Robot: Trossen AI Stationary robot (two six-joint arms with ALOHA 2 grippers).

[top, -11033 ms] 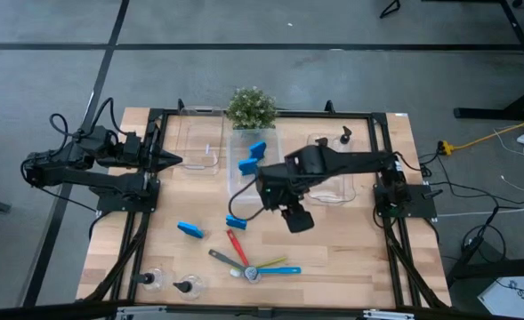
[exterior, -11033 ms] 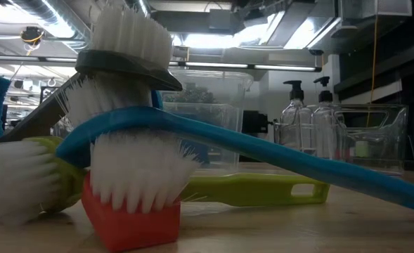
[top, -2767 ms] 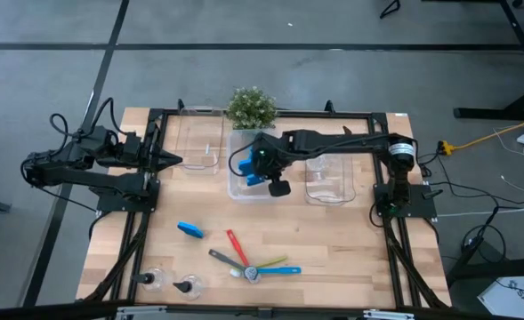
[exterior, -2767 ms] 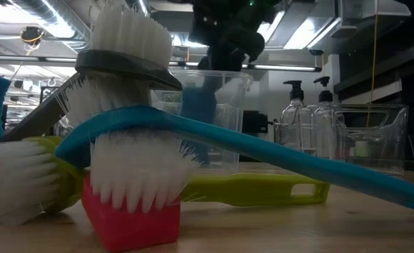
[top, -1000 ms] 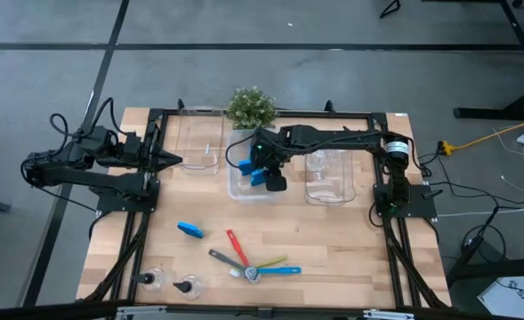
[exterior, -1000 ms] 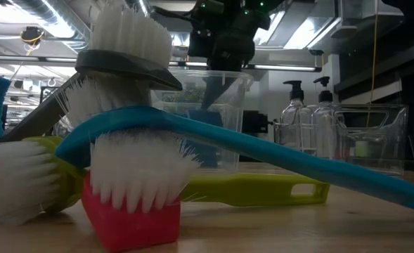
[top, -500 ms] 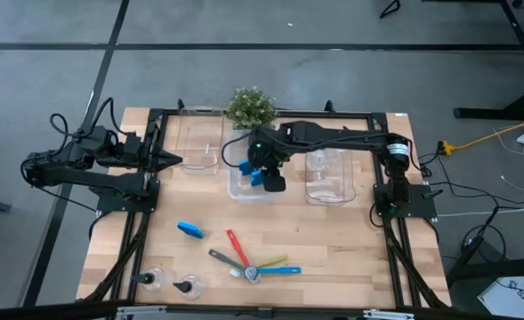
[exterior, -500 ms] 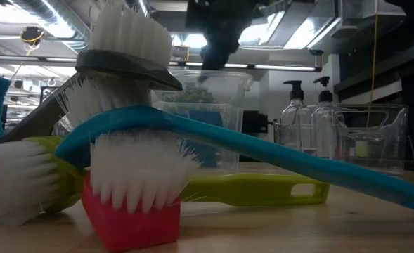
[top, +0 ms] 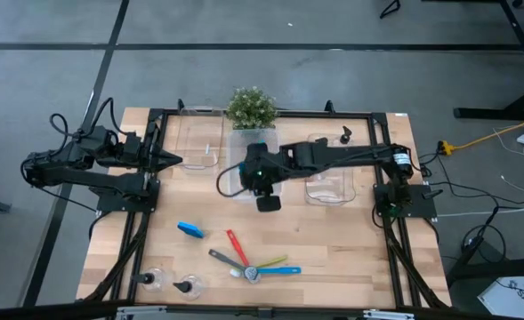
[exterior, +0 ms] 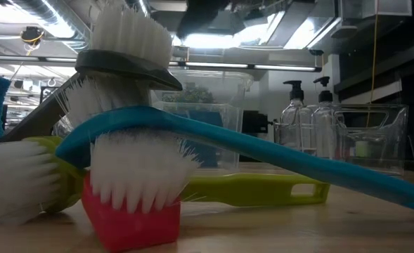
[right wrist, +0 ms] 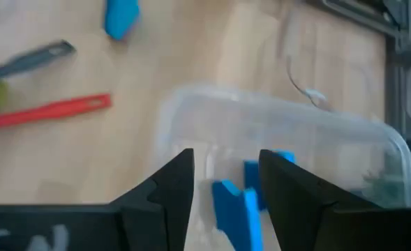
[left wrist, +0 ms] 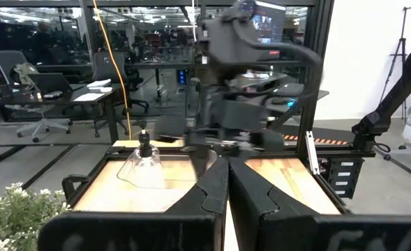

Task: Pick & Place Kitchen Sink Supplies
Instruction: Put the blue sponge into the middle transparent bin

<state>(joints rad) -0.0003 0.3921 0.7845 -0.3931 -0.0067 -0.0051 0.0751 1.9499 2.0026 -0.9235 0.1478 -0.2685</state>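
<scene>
Blue sponges (right wrist: 241, 197) stand on edge in the clear bin (right wrist: 345, 139) below the right hand (right wrist: 222, 178), fingers spread and empty.

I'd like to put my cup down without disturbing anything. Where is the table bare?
The wooden table is bare at the front right, between the fanned long-handled brushes and the right arm's base. The back row is crowded: three clear plastic bins, the potted plant, the right claw.
</scene>
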